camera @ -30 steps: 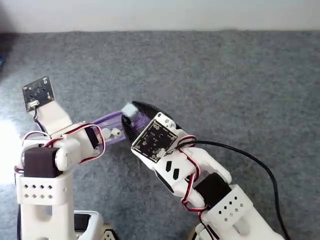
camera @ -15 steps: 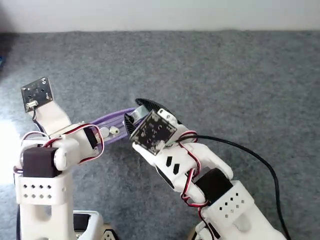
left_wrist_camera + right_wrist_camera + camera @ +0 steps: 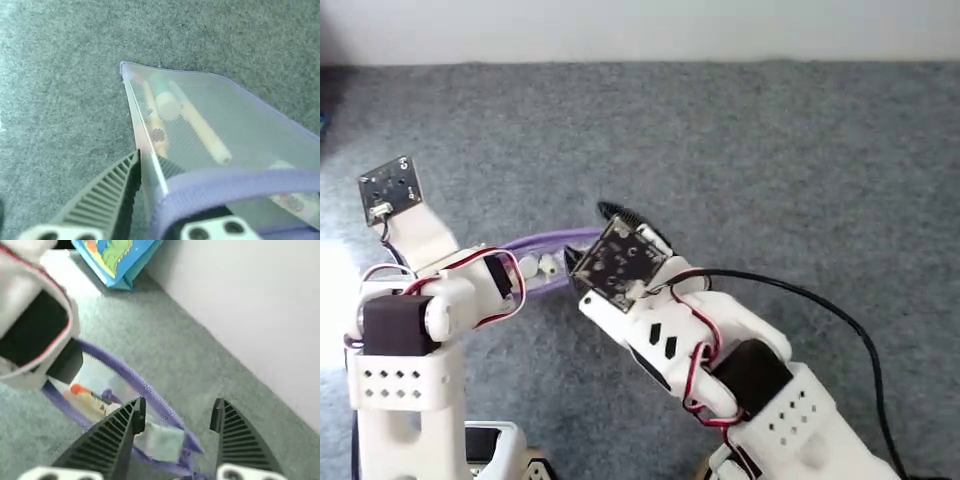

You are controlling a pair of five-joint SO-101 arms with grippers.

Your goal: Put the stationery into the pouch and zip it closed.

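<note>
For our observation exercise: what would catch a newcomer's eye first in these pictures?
The clear purple-trimmed pouch on the grey carpet, with pens visible inside and its rim pinched by the left gripper. Next, the right gripper, jaws wide open, poised just above the pouch's other end.

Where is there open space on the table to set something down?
Free: the wide carpet between the right arm and the wall, and the strip from pouch to wall. Crowded: around the pouch, between the left arm and the right gripper.
</note>
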